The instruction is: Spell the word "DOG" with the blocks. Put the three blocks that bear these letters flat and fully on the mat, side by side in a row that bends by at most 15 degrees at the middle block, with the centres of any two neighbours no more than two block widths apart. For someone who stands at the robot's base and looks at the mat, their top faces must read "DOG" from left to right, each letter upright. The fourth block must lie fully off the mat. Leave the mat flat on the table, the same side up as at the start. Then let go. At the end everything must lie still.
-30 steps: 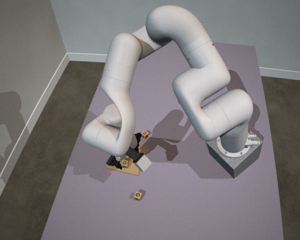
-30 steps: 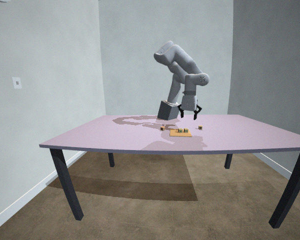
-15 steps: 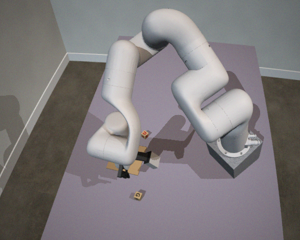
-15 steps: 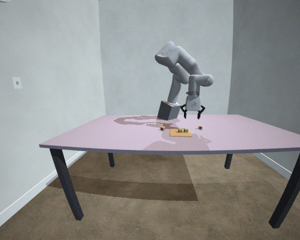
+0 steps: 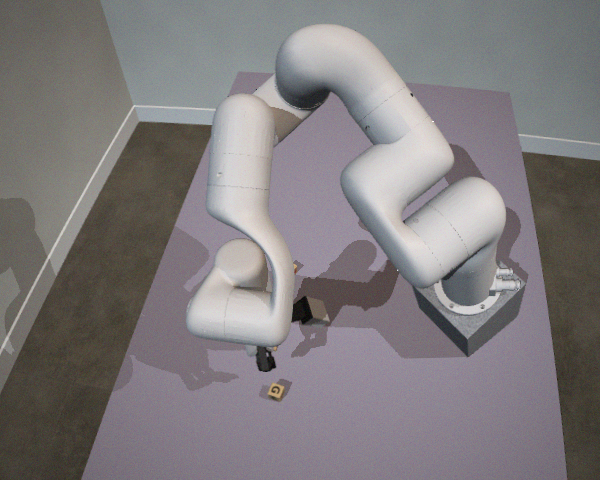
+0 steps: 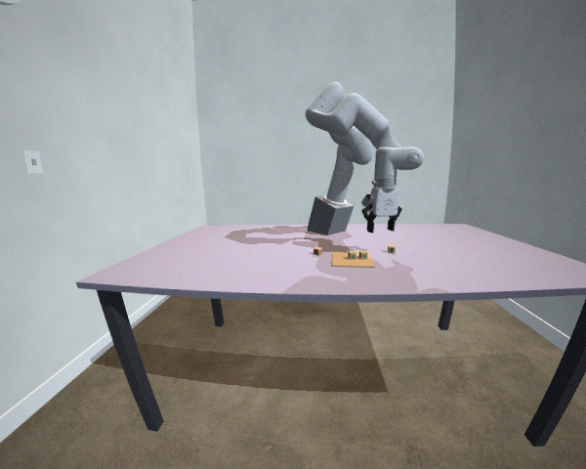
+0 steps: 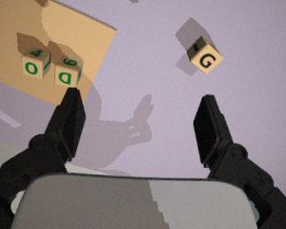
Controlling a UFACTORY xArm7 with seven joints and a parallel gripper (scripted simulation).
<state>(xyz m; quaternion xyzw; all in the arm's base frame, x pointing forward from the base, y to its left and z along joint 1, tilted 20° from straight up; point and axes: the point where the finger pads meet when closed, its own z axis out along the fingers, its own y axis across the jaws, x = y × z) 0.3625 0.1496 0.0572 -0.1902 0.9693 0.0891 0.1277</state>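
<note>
The orange mat [image 7: 51, 41] lies flat on the table and also shows in the exterior view [image 6: 353, 259]. The O block [image 7: 32, 64] and the D block [image 7: 67, 72] sit side by side on it, with a small gap between them. The G block [image 7: 204, 57] [image 5: 276, 391] [image 6: 391, 248] lies on the bare table off the mat, with its letter face up. My gripper [image 7: 140, 105] [image 6: 381, 225] is open and empty. It hangs above the table between the mat and the G block. In the top view the arm hides the mat.
A fourth small block [image 6: 317, 250] lies on the table off the mat, on the side away from the G block. The robot's grey base block [image 5: 468, 310] stands on the table behind the mat.
</note>
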